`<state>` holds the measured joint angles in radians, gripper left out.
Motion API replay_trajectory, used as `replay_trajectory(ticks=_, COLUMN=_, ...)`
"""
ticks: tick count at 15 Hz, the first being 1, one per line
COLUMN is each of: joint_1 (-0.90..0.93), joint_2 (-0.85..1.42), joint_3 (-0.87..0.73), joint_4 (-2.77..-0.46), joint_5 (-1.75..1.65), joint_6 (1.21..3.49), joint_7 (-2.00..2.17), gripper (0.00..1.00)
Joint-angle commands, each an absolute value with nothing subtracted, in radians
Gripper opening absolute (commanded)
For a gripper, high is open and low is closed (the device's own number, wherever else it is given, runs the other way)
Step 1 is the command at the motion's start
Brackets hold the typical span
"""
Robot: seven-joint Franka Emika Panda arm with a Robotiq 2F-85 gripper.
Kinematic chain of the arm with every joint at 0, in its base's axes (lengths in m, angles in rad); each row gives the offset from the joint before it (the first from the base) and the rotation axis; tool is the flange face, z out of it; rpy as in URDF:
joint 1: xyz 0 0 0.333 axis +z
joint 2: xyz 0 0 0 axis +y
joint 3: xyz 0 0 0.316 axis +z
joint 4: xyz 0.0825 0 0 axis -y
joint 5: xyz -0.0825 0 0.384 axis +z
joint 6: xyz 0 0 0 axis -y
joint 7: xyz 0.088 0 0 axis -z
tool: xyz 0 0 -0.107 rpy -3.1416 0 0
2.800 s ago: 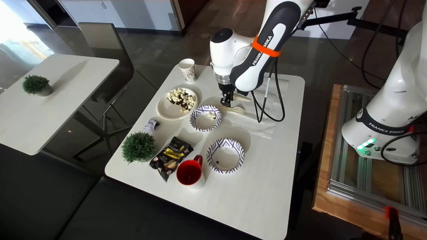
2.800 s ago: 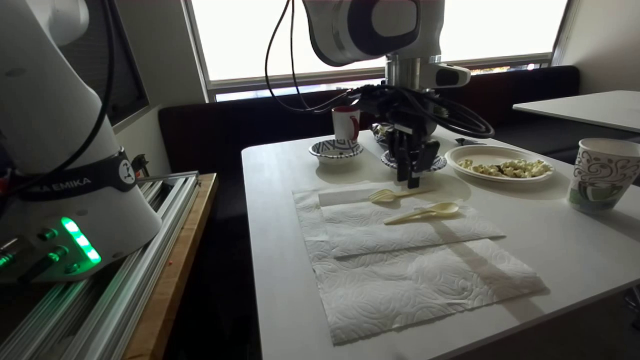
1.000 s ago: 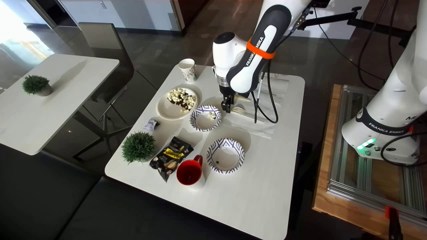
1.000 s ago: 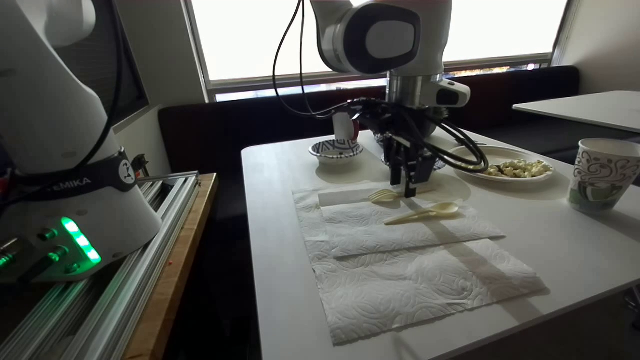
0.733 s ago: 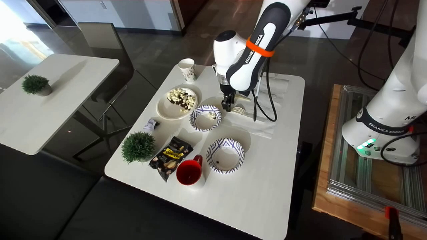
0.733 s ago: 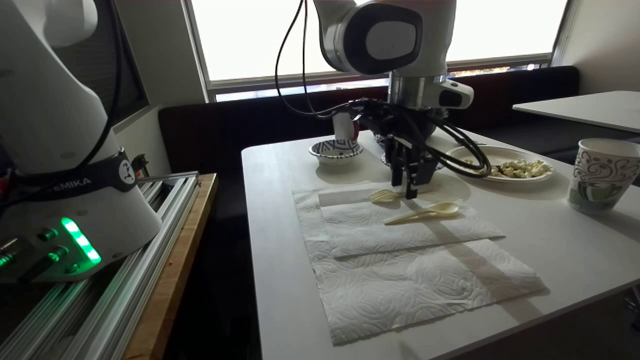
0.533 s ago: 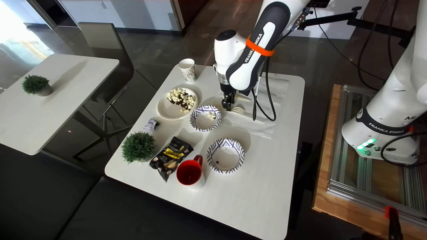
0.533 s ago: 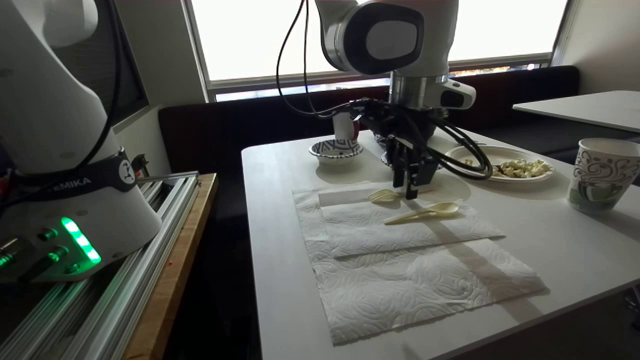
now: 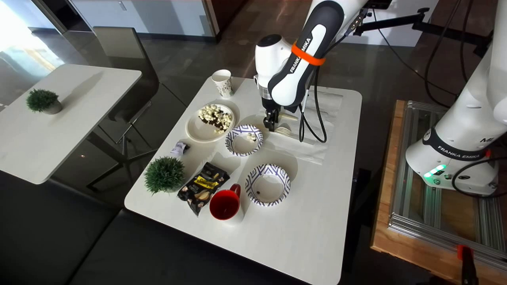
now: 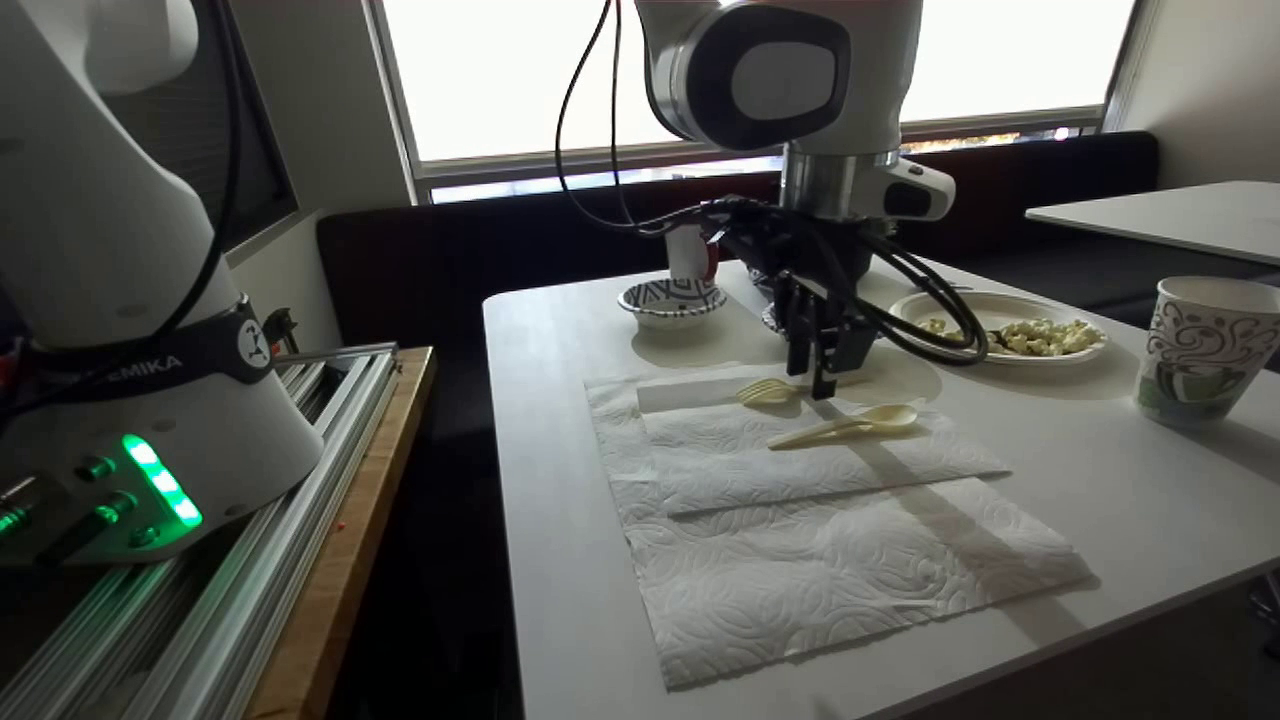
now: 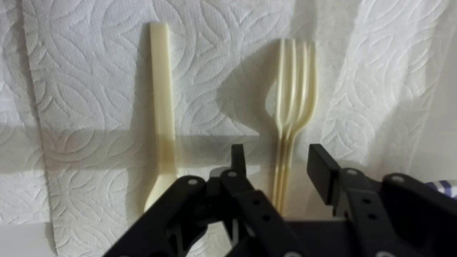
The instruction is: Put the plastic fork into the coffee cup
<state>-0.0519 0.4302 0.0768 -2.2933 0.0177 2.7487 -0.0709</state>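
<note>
White paper towel, the end effector above, fingers apart to either side of the plastic fork

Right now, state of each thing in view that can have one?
Gripper: open.
Plastic fork: lying, handle between jaws, ungripped.
Coffee cup: upright, lidless.
Spoon: lying loose.
Paper towel: spread out.
Red-lined mug: upright.
Plate: partly covered in popcorn.
Bowl beside the plate: a little popcorn inside.
Other bowl: dark speck inside.
Snack bag: lying; sealed or not, unclear.
Base light: lit green.
</note>
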Motion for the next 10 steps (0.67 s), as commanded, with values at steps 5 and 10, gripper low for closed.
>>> replay_trajectory(ticks=5, joint_1=-0.023, joint_2=0.434, joint_3=0.062, joint_4=-2.289, joint_5=0.018, joint_6=2.749, joint_7=-0.064, gripper=0.46)
replay_trajectory(ticks=10, joint_1=-0.021, joint_2=0.439, joint_3=0.061, joint_4=-2.287, joint_5=0.017, joint_6=2.747, joint_7=-0.065, gripper=0.45)
